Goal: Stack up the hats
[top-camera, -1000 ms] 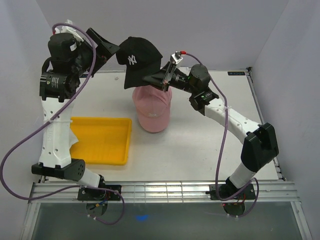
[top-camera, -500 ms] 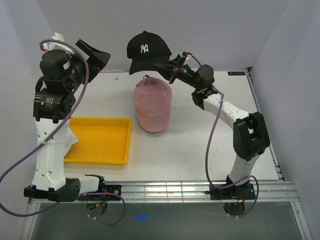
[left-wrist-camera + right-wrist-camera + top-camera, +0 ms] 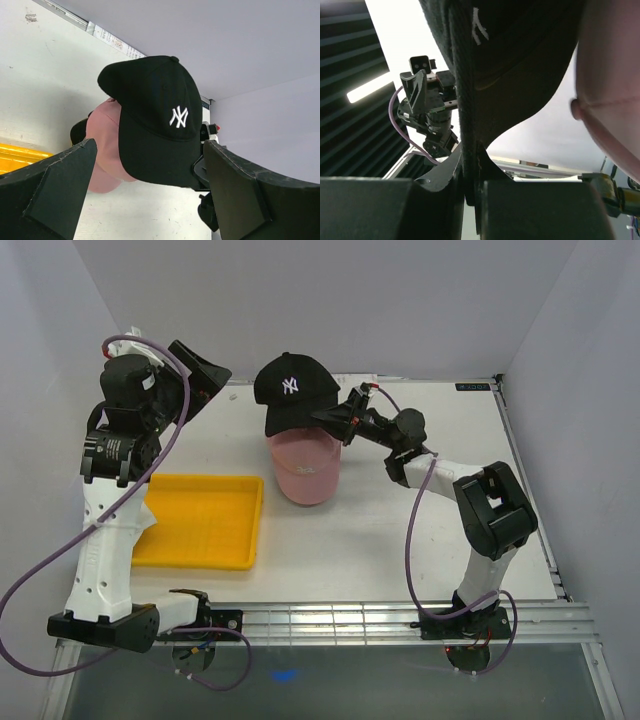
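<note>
Right jaws: clenched on the edge of the black cap, at the side facing the right arm. The right wrist view shows the dark fabric pinched tight between the two fingers.

Left jaws: released and spread wide, holding nothing. They are raised above the rear left of the tabletop and face the caps. In the left wrist view both fingers frame the caps without touching either.

Black cap: white NY logo visible. It is held off the tabletop directly above the pink cap, crown up, and covers the rear part of the pink cap in the top view. The left wrist view shows it draped over the pink cap's right side. Whether the two caps touch cannot be told.

Pink cap: it sits near the rear middle of the tabletop, with its front part showing from beneath the black cap.

Yellow tray: it lies on the left side of the tabletop, to the left of the pink cap and apart from it.
</note>
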Available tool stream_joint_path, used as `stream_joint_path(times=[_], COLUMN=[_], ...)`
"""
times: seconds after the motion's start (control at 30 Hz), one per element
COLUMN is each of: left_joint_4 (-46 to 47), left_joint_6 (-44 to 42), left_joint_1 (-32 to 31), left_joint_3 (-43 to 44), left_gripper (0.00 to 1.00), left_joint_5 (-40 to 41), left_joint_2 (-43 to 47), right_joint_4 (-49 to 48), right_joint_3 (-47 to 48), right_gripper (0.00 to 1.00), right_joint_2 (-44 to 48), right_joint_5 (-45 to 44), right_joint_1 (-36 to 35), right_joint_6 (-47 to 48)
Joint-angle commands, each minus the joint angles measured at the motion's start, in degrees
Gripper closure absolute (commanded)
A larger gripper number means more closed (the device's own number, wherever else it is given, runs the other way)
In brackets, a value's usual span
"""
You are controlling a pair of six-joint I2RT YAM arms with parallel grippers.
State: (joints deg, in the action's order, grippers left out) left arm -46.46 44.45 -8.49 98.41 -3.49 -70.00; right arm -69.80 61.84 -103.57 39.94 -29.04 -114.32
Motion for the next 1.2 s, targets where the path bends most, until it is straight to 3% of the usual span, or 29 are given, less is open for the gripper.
stream_joint_path(times=[0.0, 0.73, 1.17], left_joint_4=[1.8, 2.5, 3.0], left_joint_6=[-0.6, -1.2, -2.4], left_joint_1=[-0.1, -0.1, -0.1], left_joint_3=[-1.6, -6.7, -12.0], left_gripper=[0.03, 0.05, 0.08], left_joint_5=[-0.8, -2.6, -4.4], left_joint_2=[2.6, 3.7, 3.8], right_joint_4=[-15.5, -23.1, -28.6], right_joint_3=[-2.5, -15.5, -23.7], right_gripper=[0.92, 0.92, 0.92], right_joint_2=[1.4, 3.4, -0.5], right_joint_5=[0.8, 3.7, 3.6], right_joint_1=[0.0, 0.2, 0.2], right_joint_6=[-6.7, -1.6, -2.9])
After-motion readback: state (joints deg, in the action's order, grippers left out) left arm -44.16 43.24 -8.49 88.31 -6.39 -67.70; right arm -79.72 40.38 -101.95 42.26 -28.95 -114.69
